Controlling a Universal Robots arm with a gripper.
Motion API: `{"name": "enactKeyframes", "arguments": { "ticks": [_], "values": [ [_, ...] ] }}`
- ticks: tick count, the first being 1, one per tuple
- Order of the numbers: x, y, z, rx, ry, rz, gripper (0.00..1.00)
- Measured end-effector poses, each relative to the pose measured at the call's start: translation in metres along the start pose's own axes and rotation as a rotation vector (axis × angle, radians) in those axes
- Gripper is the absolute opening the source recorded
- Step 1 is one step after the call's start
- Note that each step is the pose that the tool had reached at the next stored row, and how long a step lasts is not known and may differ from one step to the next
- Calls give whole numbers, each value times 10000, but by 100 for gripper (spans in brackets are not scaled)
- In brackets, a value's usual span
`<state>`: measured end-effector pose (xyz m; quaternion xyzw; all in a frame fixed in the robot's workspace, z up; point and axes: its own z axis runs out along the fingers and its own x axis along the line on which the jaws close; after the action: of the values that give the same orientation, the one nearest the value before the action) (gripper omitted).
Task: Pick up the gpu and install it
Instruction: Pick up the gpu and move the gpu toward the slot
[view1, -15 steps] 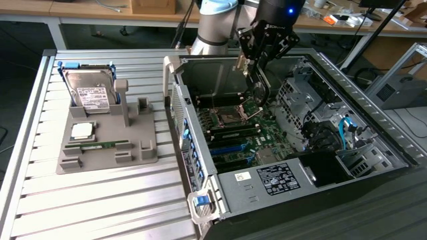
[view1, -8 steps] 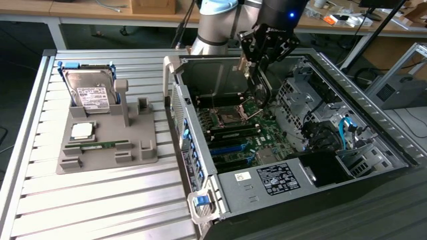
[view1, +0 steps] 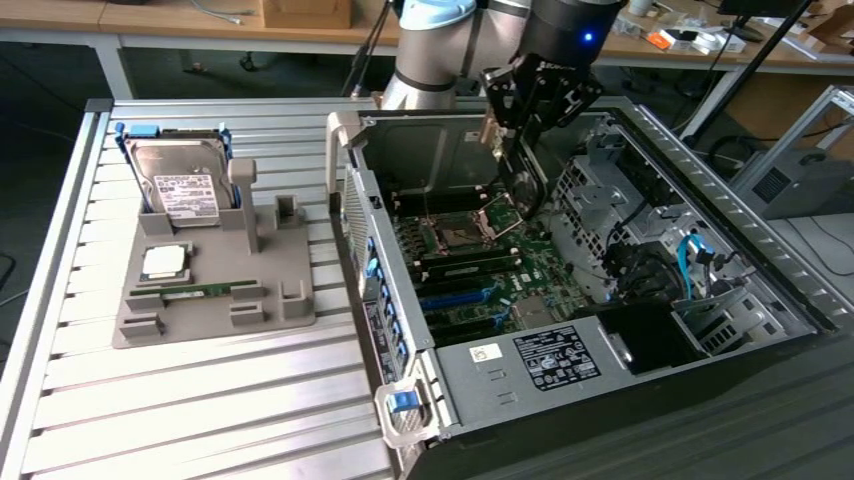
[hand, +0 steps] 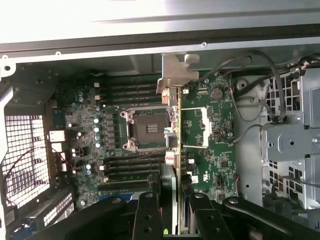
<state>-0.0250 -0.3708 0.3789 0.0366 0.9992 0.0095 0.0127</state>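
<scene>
My gripper (view1: 514, 130) hangs inside the open computer case (view1: 400, 300), shut on the gpu (view1: 521, 180). The card hangs edge-down just above the green motherboard (view1: 494, 260), beside the CPU socket (view1: 461, 235). In the wrist view the gpu (hand: 175, 150) shows edge-on as a thin line running across the motherboard (hand: 215, 150), with its silver end bracket (hand: 175, 75) toward the case's rear wall. The two black fingers (hand: 147, 215) clamp the card from both sides, and the gripper (hand: 174, 212) is centred on it. The empty CPU socket (hand: 147, 130) lies right next to the card's edge.
On the exterior view's left, a grey fixture (view1: 214, 290) on the slatted aluminium table holds a silver hard drive (view1: 180, 185), a CPU chip (view1: 164, 262) and a green memory stick (view1: 200, 290). Drive cages and cables (view1: 667, 260) crowd the case's right side.
</scene>
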Motion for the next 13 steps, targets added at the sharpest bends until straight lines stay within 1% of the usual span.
{"name": "enactKeyframes", "arguments": {
  "ticks": [6,13],
  "values": [
    [-42,1,39,5,0,-1,27],
    [-67,-10,69,9,-1,0,27]
  ]
}}
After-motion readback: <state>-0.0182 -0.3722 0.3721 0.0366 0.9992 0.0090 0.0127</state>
